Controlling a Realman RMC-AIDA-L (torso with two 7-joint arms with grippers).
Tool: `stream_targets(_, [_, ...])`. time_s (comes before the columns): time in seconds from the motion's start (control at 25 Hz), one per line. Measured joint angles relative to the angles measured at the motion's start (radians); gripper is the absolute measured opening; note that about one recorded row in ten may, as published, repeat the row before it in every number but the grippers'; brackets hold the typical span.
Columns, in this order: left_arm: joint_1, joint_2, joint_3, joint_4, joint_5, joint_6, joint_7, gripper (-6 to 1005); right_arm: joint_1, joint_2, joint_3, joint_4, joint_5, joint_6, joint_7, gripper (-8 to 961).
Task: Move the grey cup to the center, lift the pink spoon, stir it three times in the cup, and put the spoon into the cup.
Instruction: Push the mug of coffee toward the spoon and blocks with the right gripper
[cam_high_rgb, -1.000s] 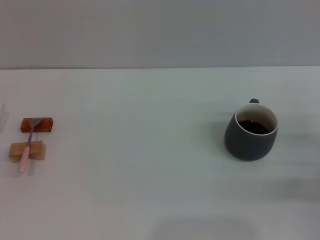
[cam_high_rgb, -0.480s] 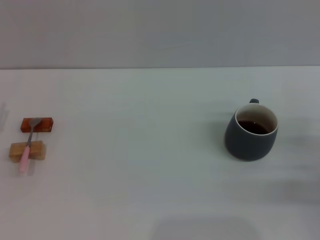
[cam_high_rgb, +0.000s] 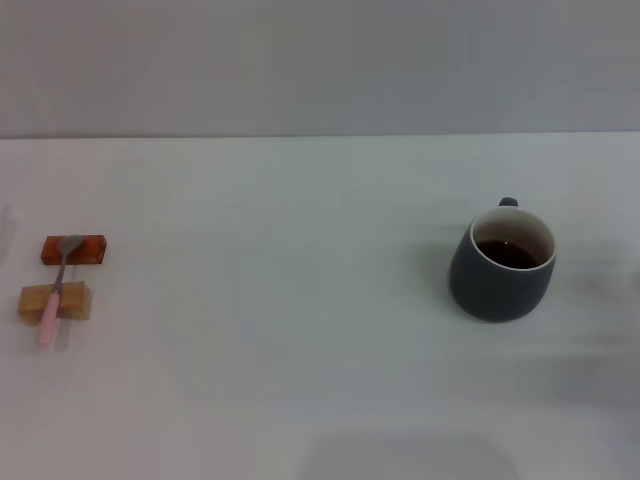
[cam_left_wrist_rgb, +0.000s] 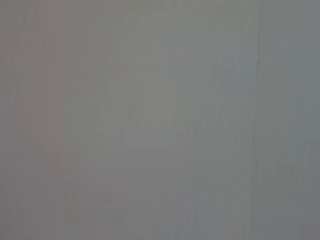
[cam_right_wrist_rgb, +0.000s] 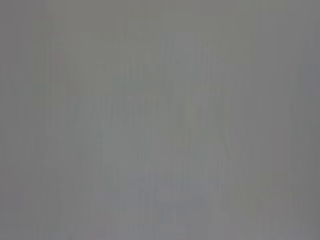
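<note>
Left gripper and right gripper: neither shows in any view; both wrist views give only a plain grey surface, so whether the fingers are spread or pressed together cannot be told

Grey cup (cam_high_rgb: 500, 262): upright on the white table (cam_high_rgb: 300, 350), on the robot's right side, well off the middle; small loop handle at the far rim; white inside, dark brown liquid within; nothing touching it

Pink spoon (cam_high_rgb: 54, 296): far over on the robot's left, well apart from the cup; lies across two small blocks, its grey metal bowl on the reddish-brown block (cam_high_rgb: 74, 249), its pale pink handle over the wooden block (cam_high_rgb: 55, 301) and jutting past it toward the robot

Blocks: set one behind the other, close together, reddish-brown farther off
</note>
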Motion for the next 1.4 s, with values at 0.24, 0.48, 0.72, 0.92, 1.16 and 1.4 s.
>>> stream_targets(0.24, [0.004, -0.001, 0.000, 0.012, 0.000, 0.003, -0.003, 751, -0.008, -0.004, -0.099, 0.010, -0.002, 0.020, 0.061, 30])
stream_targets(0.48, [0.003, -0.002, 0.000, 0.017, 0.000, 0.009, -0.007, 751, -0.003, -0.005, -0.169, 0.010, -0.003, 0.036, 0.092, -1])
stream_targets(0.72, [0.003, -0.003, 0.000, 0.024, 0.000, 0.011, -0.009, 751, 0.003, -0.005, -0.240, 0.022, -0.004, 0.070, 0.116, -1])
stream_targets(0.92, [0.007, -0.003, 0.000, 0.025, -0.006, 0.014, -0.010, 751, 0.014, -0.006, -0.290, 0.029, -0.004, 0.097, 0.123, -1])
stream_targets(1.16, [0.008, -0.003, 0.000, 0.025, -0.007, 0.014, -0.012, 752, 0.037, -0.007, -0.370, 0.032, -0.005, 0.120, 0.139, -1])
stream_targets(1.4, [0.008, -0.003, 0.000, 0.025, -0.008, 0.015, -0.012, 752, 0.051, -0.008, -0.422, 0.033, -0.005, 0.131, 0.155, -1])
